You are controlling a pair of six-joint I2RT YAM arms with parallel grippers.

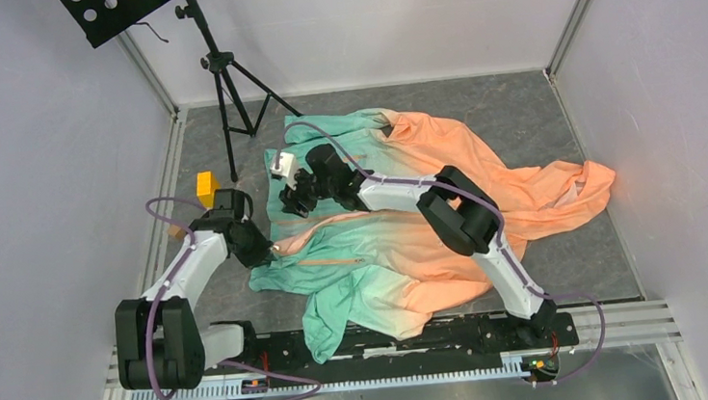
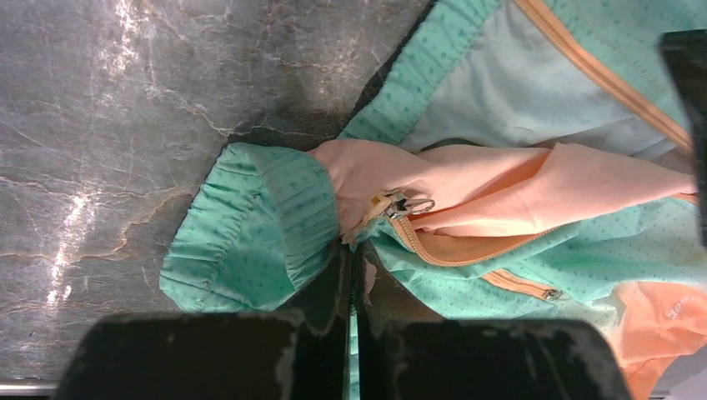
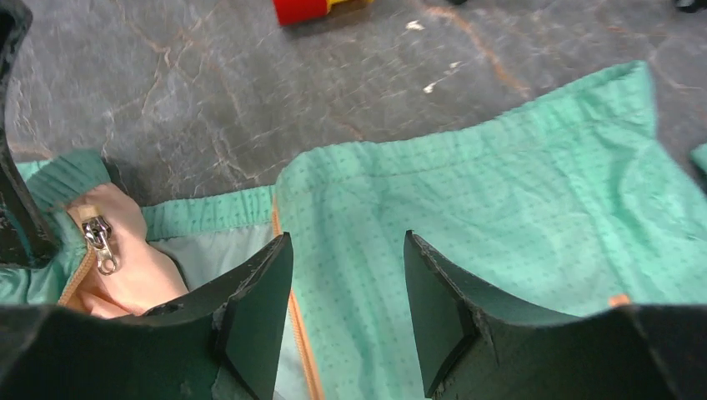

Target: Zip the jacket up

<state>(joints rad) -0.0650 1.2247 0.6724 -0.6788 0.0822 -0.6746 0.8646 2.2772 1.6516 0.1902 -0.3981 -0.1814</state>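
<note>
The jacket (image 1: 401, 225) lies spread and rumpled on the grey table, mint green on the left and peach on the right. My left gripper (image 1: 266, 253) is shut on the jacket's green hem (image 2: 250, 225), right below the metal zipper slider (image 2: 402, 204). That pinch (image 2: 354, 250) sits where the orange zipper tape (image 2: 450, 250) ends. My right gripper (image 1: 294, 200) hovers open over the other green front panel (image 3: 500, 192), nothing between its fingers (image 3: 346, 242). An orange zipper edge (image 3: 292, 321) runs beside its left finger. The slider (image 3: 102, 243) shows at the left of the right wrist view.
A yellow block (image 1: 206, 186) and a small tan block (image 1: 281, 163) lie by the jacket's left side. A black tripod stand (image 1: 223, 76) rises at the back left. A red block (image 3: 300, 10) lies beyond the hem. Walls enclose three sides.
</note>
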